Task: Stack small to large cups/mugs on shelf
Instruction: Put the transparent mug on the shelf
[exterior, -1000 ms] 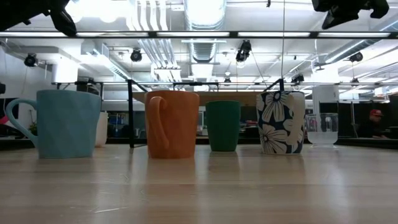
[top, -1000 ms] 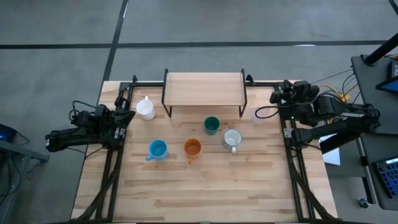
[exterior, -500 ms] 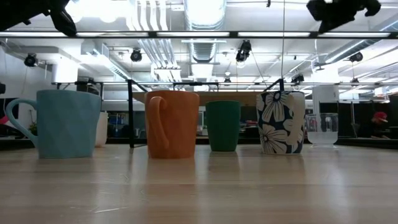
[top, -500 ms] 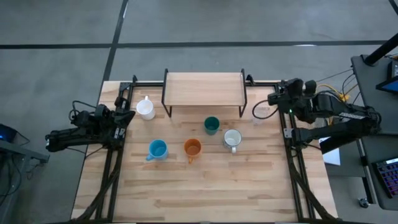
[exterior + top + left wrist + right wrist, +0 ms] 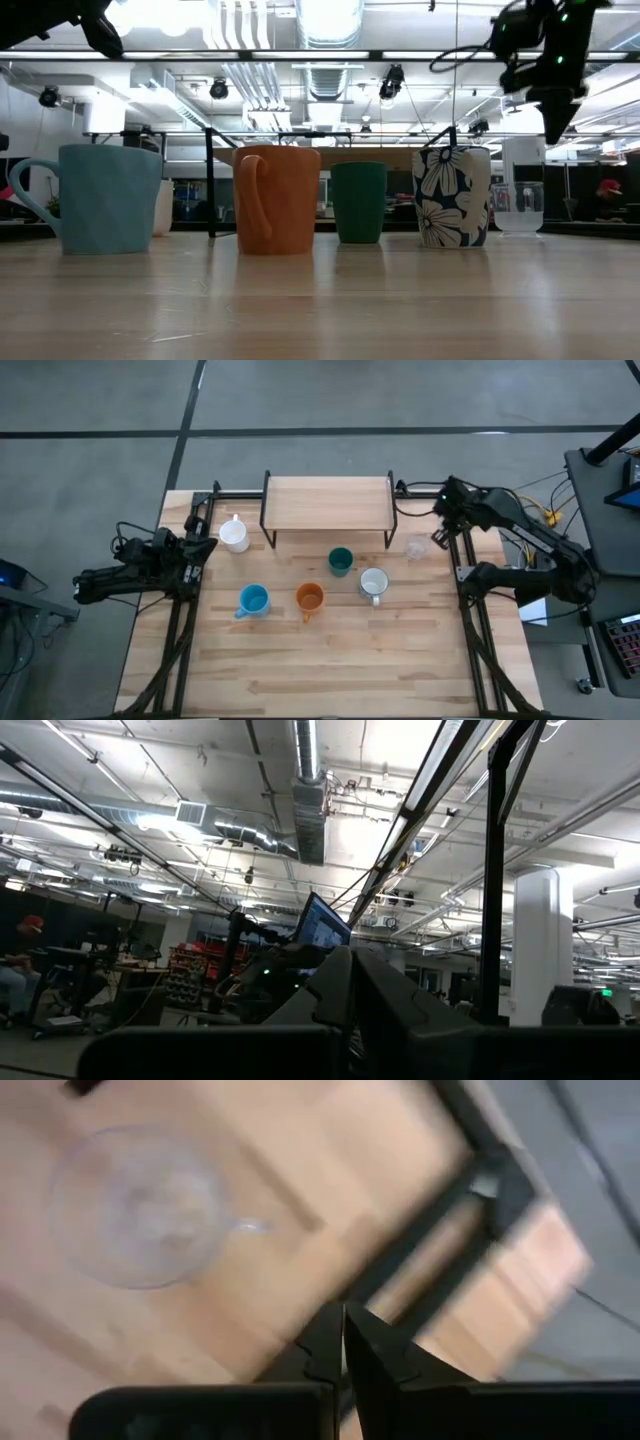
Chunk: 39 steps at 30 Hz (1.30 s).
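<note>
The right end effector [image 5: 342, 1342], its fingers pressed together, is hovering just beside and above the clear glass cup [image 5: 135, 1205] on the worktop [image 5: 330, 650], so it is needing to spread before descending.

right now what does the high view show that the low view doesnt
Only the high view shows the shelf top, bare, with all six cups on the table, plus the left gripper parked shut at the table's left edge near a white mug. Only the low view shows the flower pattern on the other white mug and the room behind. Both show the blue, orange and teal mugs, the clear glass, and the right gripper, shut, raised near that glass.
</note>
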Available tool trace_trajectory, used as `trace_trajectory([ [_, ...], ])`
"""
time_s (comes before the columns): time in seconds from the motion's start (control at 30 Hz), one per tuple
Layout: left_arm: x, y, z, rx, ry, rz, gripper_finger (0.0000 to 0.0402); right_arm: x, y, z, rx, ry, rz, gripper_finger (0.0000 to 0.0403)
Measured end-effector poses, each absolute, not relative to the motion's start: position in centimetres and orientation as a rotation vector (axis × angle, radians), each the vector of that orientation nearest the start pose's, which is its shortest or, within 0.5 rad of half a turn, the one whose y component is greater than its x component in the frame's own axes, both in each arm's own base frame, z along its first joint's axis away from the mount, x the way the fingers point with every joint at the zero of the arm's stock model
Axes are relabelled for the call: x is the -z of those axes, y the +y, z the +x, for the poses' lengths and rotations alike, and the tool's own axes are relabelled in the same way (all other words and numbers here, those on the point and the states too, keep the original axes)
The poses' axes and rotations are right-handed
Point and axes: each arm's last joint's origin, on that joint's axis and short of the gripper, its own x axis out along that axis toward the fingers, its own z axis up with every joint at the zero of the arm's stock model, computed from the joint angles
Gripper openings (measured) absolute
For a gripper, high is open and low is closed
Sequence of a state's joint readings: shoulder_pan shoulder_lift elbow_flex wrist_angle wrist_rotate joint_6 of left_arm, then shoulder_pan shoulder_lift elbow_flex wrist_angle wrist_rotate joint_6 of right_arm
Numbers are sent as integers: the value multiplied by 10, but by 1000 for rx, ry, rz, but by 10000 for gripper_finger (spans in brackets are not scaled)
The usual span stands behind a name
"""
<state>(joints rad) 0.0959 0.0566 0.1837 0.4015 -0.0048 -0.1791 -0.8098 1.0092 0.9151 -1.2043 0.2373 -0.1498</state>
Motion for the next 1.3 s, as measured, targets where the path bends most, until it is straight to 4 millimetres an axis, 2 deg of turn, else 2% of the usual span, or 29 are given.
trace_trajectory([
  [0.17,-258,7,75,-50,-535,-151,0,-260,-130,104,650,1410,140,9],
  [0.33,-258,7,75,-50,-535,-152,0,-264,-131,103,509,1360,4,9],
  [0.43,-258,7,75,-50,-535,-152,0,-267,-130,103,470,1331,-16,9],
  [0.5,-258,7,75,-50,-535,-152,0,-270,-130,104,483,1298,9,9],
  [0.77,-258,7,75,-51,-535,-151,0,-266,-133,113,502,1161,288,9],
  [0.97,-258,7,75,-50,-535,-151,0,-257,-139,118,501,1199,361,9],
  [1.2,-258,7,75,-44,-536,-174,0,-240,-143,127,432,1320,427,9],
  [1.3,-258,7,75,-44,-536,-175,0,-241,-146,134,418,1334,418,9],
])
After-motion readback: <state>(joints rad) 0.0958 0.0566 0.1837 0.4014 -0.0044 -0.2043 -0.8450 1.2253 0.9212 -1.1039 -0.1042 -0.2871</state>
